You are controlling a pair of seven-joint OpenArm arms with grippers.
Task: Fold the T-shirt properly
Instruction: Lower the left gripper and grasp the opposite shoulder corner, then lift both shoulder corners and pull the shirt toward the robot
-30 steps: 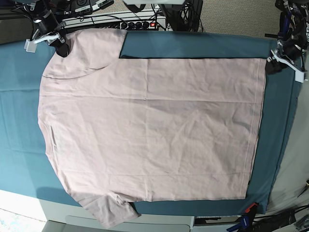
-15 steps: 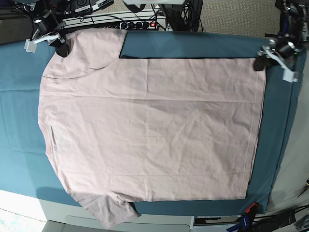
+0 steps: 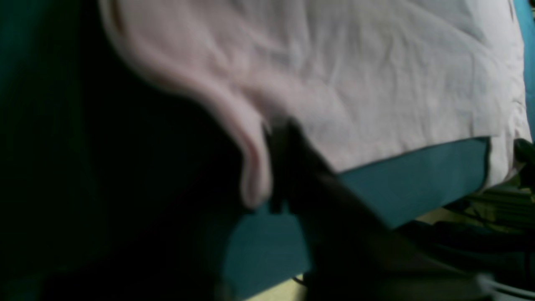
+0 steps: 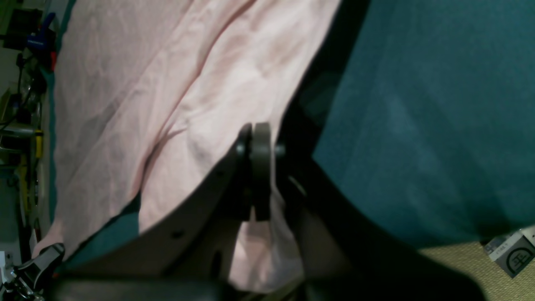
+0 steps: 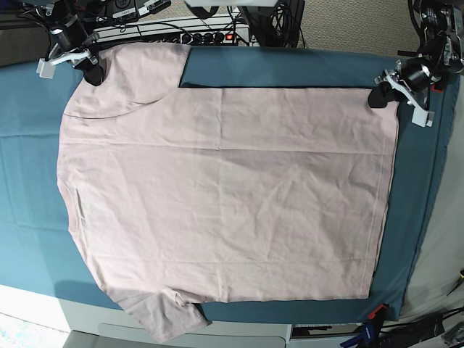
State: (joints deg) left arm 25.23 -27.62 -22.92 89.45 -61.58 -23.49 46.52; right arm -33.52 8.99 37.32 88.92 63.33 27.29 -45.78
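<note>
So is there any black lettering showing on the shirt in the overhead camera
No, the T-shirt lies spread on the teal cloth with only plain pink fabric showing.

A T-shirt (image 5: pixel 225 196) lay flat across a cloth-covered table (image 5: pixel 29 145), its hem toward the base view's right and its sleeves toward the left. The left gripper (image 5: pixel 378 94) sat at the far hem corner; the right gripper (image 5: pixel 93 71) sat at the far sleeve.
</note>
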